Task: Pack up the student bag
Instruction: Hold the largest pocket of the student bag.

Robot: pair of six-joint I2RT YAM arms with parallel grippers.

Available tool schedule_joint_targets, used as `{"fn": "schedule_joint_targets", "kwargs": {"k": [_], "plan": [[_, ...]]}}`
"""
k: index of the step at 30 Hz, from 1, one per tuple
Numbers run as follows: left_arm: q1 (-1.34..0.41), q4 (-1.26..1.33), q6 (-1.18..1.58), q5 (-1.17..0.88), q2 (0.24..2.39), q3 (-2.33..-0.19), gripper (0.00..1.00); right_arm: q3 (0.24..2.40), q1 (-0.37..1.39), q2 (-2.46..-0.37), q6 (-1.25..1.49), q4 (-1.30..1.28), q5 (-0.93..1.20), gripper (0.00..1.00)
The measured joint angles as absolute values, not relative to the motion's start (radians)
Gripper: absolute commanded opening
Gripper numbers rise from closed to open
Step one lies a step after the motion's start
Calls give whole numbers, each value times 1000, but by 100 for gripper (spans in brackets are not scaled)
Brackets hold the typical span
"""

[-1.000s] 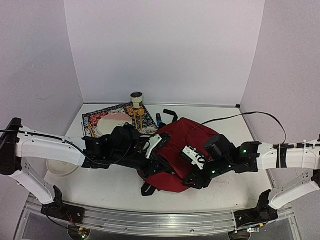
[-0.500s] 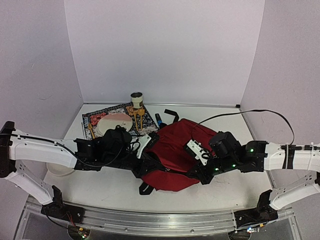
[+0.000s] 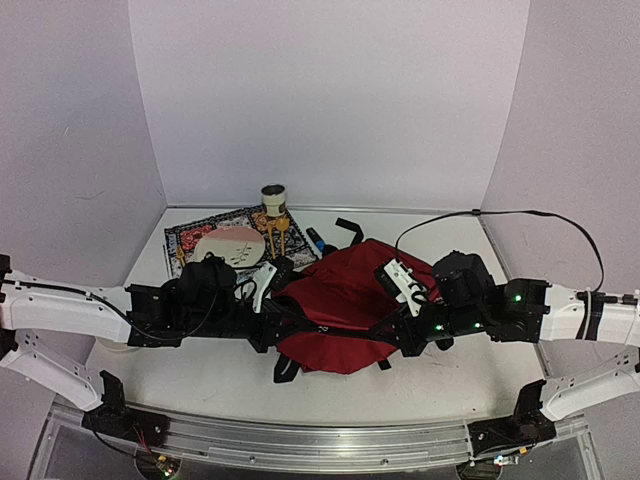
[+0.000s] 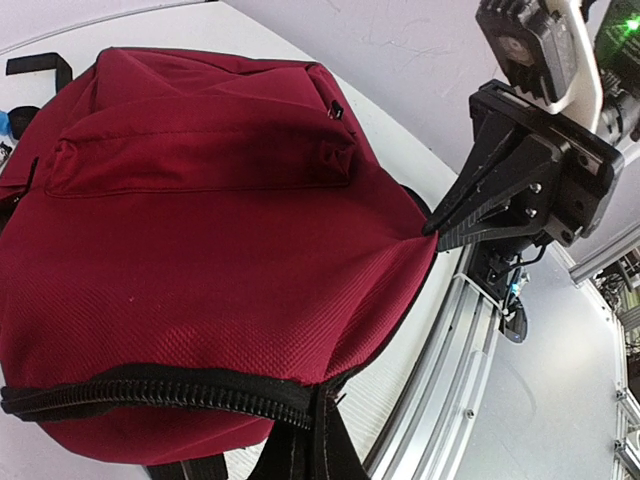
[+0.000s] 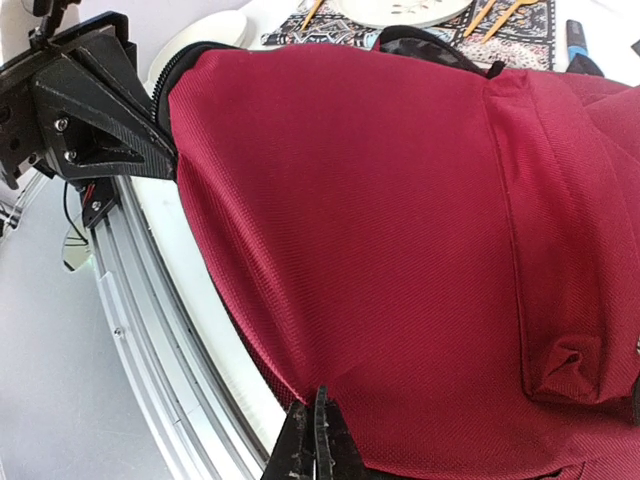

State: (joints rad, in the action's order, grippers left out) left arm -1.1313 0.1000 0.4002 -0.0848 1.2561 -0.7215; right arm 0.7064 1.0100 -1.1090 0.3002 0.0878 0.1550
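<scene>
The student bag [image 3: 335, 310], dark red with black zipper and straps, lies on the white table and is stretched taut between both grippers. My left gripper [image 3: 277, 322] is shut on the bag's left edge at the zipper [image 4: 150, 385]; its fingers [image 4: 320, 435] pinch the black seam. My right gripper [image 3: 397, 335] is shut on a fold of red fabric at the bag's right edge, its fingertips [image 5: 318, 440] pressed together on the cloth. Each wrist view shows the other gripper across the bag: the right gripper [image 4: 440, 228] and the left gripper [image 5: 165, 155].
Behind the bag lie a patterned mat [image 3: 185, 240] with a plate [image 3: 228, 245], wooden utensils [image 3: 275, 235], a can [image 3: 273, 198], a blue pen [image 3: 318, 240] and a black strap [image 3: 347, 226]. A metal rail [image 3: 320, 440] runs along the near edge.
The right gripper has shut on the bag's fabric. Both arms have drawn apart, left arm leftward and right arm rightward, pulling the bag flat and taut between them.
</scene>
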Motion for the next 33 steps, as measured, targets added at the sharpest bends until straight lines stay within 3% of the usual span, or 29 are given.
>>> {"fn": "schedule_joint_targets", "kwargs": {"k": [3, 7, 12, 21, 33], "plan": [[-1128, 159, 426, -126, 1241, -675, 0, 708, 1006, -1117, 294, 84, 181, 4], [-1102, 206, 463, -150, 1246, -639, 0, 725, 993, -1159, 281, 42, 200, 30], [-1084, 265, 489, -151, 1317, -635, 6, 736, 974, -1223, 249, -8, 247, 46], [-1088, 298, 498, -130, 1330, -620, 26, 771, 974, -1228, 213, 25, 324, 51], [-1088, 298, 488, -175, 1312, -598, 30, 780, 974, -1234, 201, 38, 351, 52]]}}
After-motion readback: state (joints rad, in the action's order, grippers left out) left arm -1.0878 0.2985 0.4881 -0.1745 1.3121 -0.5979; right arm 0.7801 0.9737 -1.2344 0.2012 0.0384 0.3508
